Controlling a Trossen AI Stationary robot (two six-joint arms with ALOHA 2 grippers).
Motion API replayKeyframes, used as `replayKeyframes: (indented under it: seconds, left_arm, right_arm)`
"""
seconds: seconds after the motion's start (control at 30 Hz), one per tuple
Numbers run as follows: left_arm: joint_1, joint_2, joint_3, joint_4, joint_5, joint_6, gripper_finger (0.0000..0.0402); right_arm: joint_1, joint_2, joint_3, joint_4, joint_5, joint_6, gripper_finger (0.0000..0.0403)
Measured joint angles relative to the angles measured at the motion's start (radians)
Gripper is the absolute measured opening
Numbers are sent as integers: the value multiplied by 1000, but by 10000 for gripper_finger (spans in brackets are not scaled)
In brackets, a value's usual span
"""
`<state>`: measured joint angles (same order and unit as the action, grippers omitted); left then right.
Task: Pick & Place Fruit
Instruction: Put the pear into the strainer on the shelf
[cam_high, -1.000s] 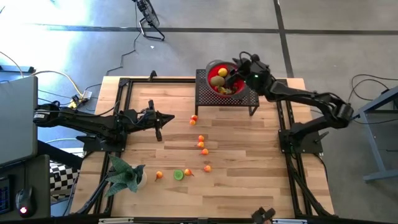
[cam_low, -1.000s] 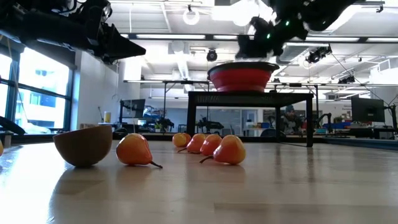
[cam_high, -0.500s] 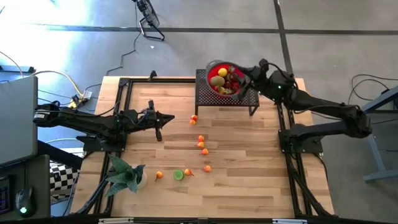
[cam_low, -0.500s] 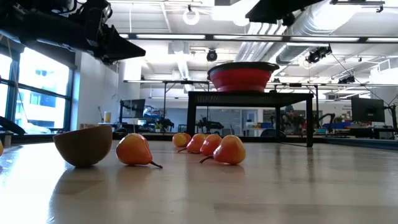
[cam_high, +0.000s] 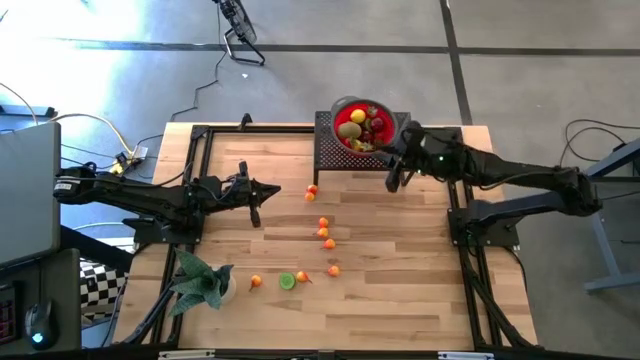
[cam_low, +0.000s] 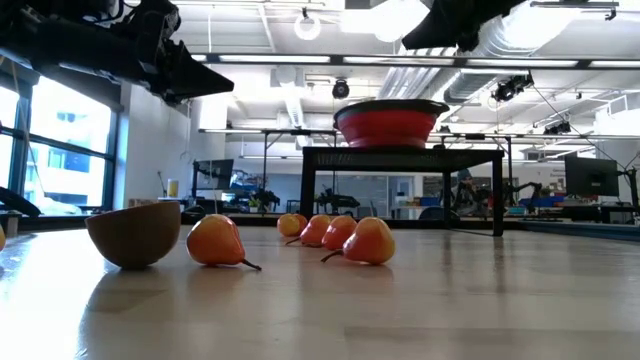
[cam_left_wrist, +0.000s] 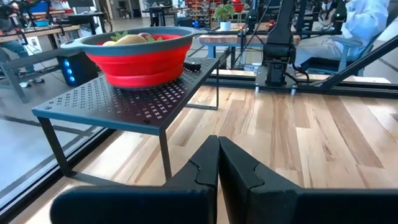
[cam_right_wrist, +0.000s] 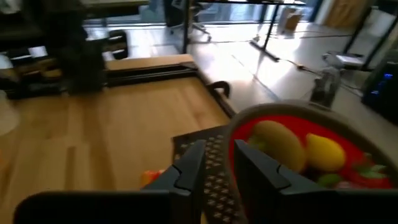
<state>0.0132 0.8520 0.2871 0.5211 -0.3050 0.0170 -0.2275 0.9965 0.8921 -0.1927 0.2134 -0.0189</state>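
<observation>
The right gripper (cam_high: 392, 172) is seen just beside the red bowl (cam_high: 340, 112), over the near edge of the black perforated stand (cam_high: 330, 160); its fingers (cam_right_wrist: 186, 171) are parted by a narrow gap and nothing is held between them. The left gripper (cam_high: 262, 192) is kept clenched and empty above the left half of the wooden table (cam_high: 400, 280), well apart from the bowl. Several fruits are piled in the bowl, among them a lemon (cam_high: 357, 117) and a kiwi (cam_right_wrist: 278, 144). More small orange fruits (cam_high: 322, 232) are scattered across the table's middle, with a halved kiwi nearer the green leafy plant (cam_high: 200, 280)
</observation>
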Motion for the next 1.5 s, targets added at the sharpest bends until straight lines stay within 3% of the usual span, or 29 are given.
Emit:
replayKeyframes:
  seconds: [0.47, 0.8, 1.1, 1.27, 1.5]
  left_arm:
    - [0, 0, 0, -1, 0, -78, 6]
    - [0, 0, -1, -44, 0, -79, 6]
    - [0, 0, -1, -123, 2, -144, 6]
    - [0, 0, -1, -130, 2, -164, 6]
    - [0, 0, -1, -130, 2, -164, 6]
  right_arm:
    - [271, 70, 0, -2, -77, 130, 46]
    - [488, 258, 0, 252, 33, 163, 24]
    - [594, 420, 0, 476, 145, 120, 4]
    - [622, 466, 68, 432, 181, 119, 4]
    - [625, 548, 241, 161, 214, 119, 3]
